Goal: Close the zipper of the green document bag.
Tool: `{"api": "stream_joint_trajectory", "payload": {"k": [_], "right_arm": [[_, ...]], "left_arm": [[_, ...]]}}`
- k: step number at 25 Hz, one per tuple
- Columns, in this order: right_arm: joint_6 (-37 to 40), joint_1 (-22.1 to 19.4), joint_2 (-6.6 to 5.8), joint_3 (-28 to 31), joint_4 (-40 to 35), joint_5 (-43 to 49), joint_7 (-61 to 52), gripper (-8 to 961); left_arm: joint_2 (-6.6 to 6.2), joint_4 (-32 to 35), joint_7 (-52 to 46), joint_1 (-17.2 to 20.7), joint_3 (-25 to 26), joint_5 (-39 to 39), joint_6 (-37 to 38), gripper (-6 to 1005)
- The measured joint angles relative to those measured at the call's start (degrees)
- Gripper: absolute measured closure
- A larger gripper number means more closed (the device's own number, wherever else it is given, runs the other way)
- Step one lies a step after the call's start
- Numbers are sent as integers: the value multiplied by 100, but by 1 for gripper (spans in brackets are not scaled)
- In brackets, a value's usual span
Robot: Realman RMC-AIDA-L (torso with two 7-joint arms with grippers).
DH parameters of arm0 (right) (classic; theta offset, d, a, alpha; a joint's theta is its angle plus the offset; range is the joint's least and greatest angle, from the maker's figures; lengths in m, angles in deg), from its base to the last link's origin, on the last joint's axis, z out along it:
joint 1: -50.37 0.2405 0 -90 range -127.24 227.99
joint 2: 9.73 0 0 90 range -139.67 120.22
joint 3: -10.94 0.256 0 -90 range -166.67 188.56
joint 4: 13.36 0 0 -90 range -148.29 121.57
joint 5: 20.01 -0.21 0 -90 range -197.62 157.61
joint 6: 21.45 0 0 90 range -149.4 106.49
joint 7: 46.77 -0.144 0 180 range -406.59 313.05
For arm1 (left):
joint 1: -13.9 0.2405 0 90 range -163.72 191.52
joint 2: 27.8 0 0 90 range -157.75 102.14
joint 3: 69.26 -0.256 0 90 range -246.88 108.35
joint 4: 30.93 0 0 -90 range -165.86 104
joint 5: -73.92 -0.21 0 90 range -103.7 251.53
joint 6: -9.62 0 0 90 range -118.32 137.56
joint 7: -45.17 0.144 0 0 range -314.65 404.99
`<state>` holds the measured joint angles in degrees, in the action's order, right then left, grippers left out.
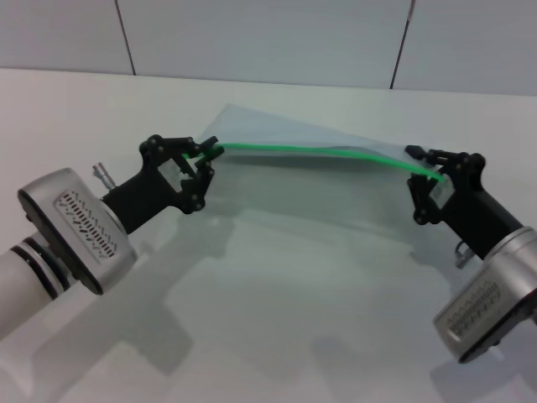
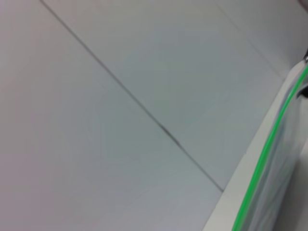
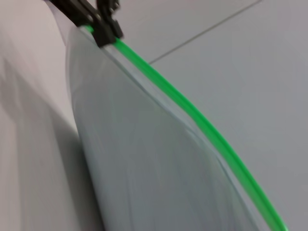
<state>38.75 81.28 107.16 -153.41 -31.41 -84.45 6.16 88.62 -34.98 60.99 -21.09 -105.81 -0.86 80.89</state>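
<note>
The green document bag [image 1: 319, 189], a translucent pale pouch, hangs lifted over the white table, held by its top edge. The bright green zipper [image 1: 319, 149] runs along that edge in a slight arch between my two grippers. My left gripper [image 1: 207, 158] is shut on the zipper's left end. At the right end my right gripper [image 1: 430, 172] is shut on the strip. The left wrist view shows the zipper [image 2: 262, 163] and the bag [image 2: 286, 192] below it. In the right wrist view the zipper [image 3: 192, 113] edges the bag [image 3: 144, 163] and leads to the left gripper [image 3: 98, 24]. I cannot make out the slider tab.
The white table [image 1: 277, 319] spreads under the bag and carries the shadows of both arms. Behind its far edge stands a pale panelled wall [image 1: 268, 34] with dark seams.
</note>
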Motion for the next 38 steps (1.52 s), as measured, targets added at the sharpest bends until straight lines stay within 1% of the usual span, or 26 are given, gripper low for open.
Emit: {"api": "stream_joint_trajectory", "payload": {"k": [8,11,13,15,19,22,25,27,31,35,38], "right_arm": [[137,-111,-7,173,334,-168,-261,904],[138,-113,-7,212,355,-216,-318,905],[137,-102,-7,327,355,-428,-323,905],[156,-72,9,530,307,-866,-305,906],[342,-58,9,727,130,-1560,-391,907],[668,-123,13,733,89,-1784,-654,806],[1133,-245,20,716,61,-1818,-1289,690],[1380,-309,19,691,8,-1810,-1773,593],[1793,-361,11,604,-101,-1727,-2863,416],[2295,-377,14,495,-186,-1712,-3872,253],[2601,-372,9,383,-204,-1664,-4292,195]], "left_arm": [[3,82,0,200,-3,300,19,915],[6,85,0,198,-2,301,40,914],[23,69,-5,159,-1,309,95,914],[47,-2,-24,85,1,315,215,914],[51,-171,-103,25,60,323,597,913],[48,-194,-339,78,328,329,978,817],[29,-190,-830,149,515,346,1328,720],[9,-150,-1323,207,651,432,1585,488],[-8,-84,-2089,322,899,825,1924,415],[-2,-59,-2534,412,1034,1248,2085,343],[0,-63,-2740,459,1045,1399,2160,288]]}}
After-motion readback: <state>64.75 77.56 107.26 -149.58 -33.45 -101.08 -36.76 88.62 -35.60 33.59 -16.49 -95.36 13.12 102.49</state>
